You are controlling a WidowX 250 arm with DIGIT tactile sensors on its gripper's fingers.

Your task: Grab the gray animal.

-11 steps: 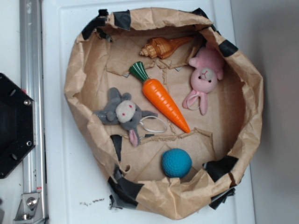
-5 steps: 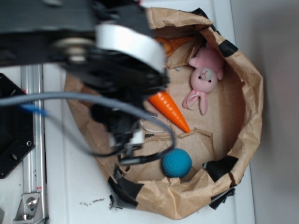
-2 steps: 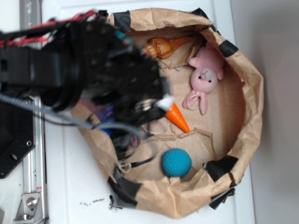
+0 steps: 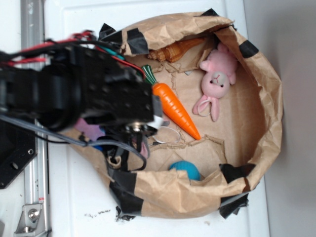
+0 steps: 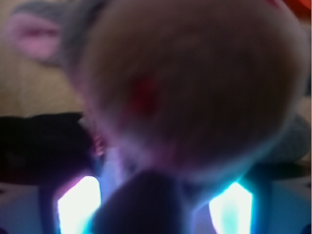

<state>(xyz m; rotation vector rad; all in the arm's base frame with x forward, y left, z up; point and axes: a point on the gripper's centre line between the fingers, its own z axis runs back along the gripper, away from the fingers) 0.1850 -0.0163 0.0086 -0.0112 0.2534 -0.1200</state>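
Note:
The gray animal fills the wrist view (image 5: 195, 83), very close and blurred: cream face, one red eye, a pink-lined ear at the upper left. In the exterior view my arm hides almost all of it; only its white loop string (image 4: 169, 132) and pink-lined ear show beside the wrist. My gripper (image 4: 137, 127) is down over the left part of the paper bag, right on the bunny. Its fingers are hidden from outside and blurred in the wrist view, so their state does not show.
The crumpled brown paper bag (image 4: 266, 113) holds an orange carrot (image 4: 175, 109), a pink plush bunny (image 4: 216, 81), a tan shell (image 4: 170, 49) and a blue ball (image 4: 185, 169) half hidden by the folded front wall. A metal rail (image 4: 32, 29) and a black mount (image 4: 15, 153) stand at left.
My arm came in from the left and went down over the gray bunny. The bag's walls have shifted; the front wall now folds inward and covers part of the blue ball.

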